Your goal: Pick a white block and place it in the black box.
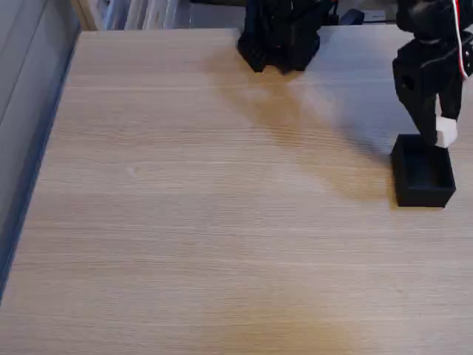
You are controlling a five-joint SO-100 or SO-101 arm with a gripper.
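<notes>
In the fixed view the black box [422,173] stands open-topped on the wooden table near the right edge. Directly above its far rim hangs my black gripper [440,127], pointing down, with red and white wires on its upper part. The white block [446,132] is pinched at the fingertips, just over the box's far right corner and slightly above the rim. The gripper is shut on the block.
The arm's black base [281,35] sits at the back edge of the table, centre right. A light wooden tabletop [222,207] spreads wide to the left and front. A grey wall panel [29,111] runs along the left side.
</notes>
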